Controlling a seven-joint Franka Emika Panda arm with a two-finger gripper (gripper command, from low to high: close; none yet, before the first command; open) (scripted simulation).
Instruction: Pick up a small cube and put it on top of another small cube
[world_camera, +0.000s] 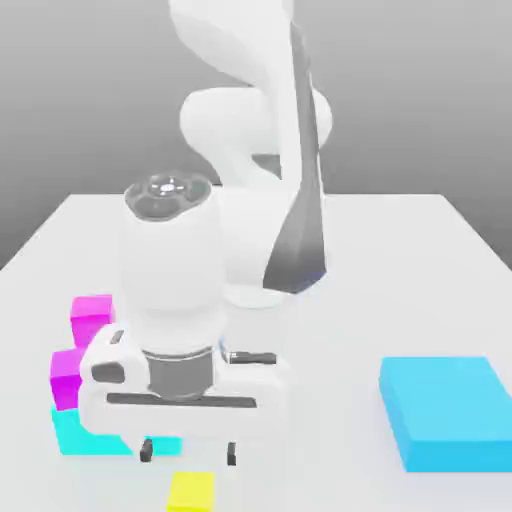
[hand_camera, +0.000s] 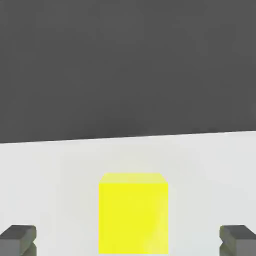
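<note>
Gripper (hand_camera: 128, 240) spread wide and empty, seemingly lined up to straddle the yellow cube (hand_camera: 133, 217)
One yellow cube on the table (world_camera: 330, 470), near two magenta cubes (world_camera: 92, 320) and a cyan block (world_camera: 95, 435); one blue block (world_camera: 450, 415) at the exterior view's right

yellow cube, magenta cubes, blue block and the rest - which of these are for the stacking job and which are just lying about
For the job:
- yellow cube, most likely the one to pick up
- open pincer

Probably just lying about:
- blue block
- cyan block

Can't tell: magenta cubes, either could be the base
</note>
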